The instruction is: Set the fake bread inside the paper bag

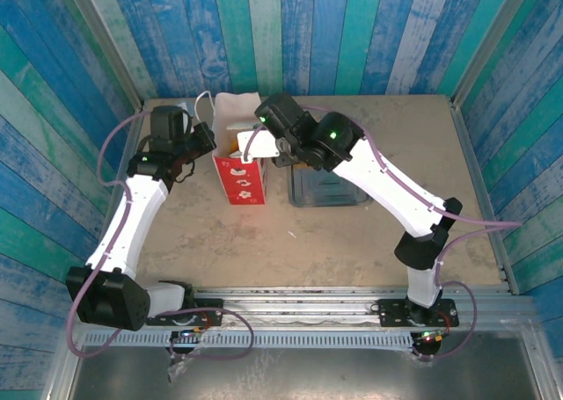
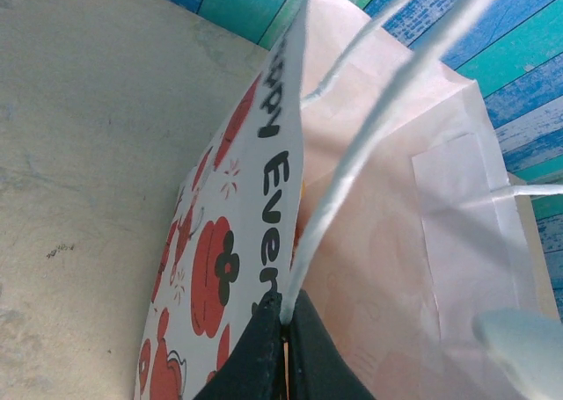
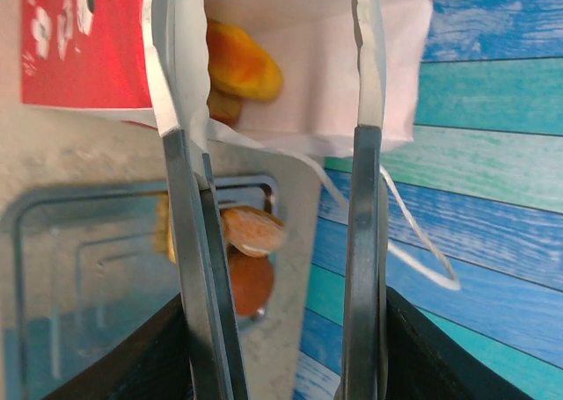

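White-and-red paper bag (image 1: pixel 242 176) stands near the desk's (image 1: pixel 220 242) far edge, its rim pinched by the closed left hand (image 2: pixel 283 330) (likely so the mouth gapes). The right hand (image 3: pixel 286 330) grips metal tongs (image 3: pixel 186 242), arms apart above at least 2 golden rolls (image 3: pixel 242 61) inside.

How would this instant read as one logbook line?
left gripper: clamped on paper bag rim | right gripper: holding tongs, open, empty, over bag mouth | fake bread: some in bag, more on tray
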You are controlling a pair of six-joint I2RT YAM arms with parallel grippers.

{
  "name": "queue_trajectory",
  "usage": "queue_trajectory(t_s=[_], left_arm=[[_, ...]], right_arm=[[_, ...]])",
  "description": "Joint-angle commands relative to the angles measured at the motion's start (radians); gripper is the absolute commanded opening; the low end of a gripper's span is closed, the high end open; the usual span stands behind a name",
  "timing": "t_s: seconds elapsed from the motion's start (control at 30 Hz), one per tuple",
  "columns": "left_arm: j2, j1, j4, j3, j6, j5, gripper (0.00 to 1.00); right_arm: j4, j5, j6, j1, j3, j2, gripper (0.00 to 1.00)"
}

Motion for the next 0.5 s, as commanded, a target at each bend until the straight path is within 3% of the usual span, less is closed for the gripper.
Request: queue_trajectory(t_s=[0.0,0.3,0.47], left_arm=[[-0.033,-0.003,0.017,0.008,0.015,0.013,0.07],[-0.043,-0.003,0.028,0.011,0.009,0.030,0.08],[-0.055,-0.003,0.030,0.021,0.013,0.048,0.27]], right_arm=[[-0.027,-0.118,0.115,-0.022,0.002,-0.058,0.52],[0.028,-0.081,0.366,-0.094,0.019,-0.114,0.47],[0.102,-0.087,0.555,-0.102,-0.074,-0.229,0.45]])
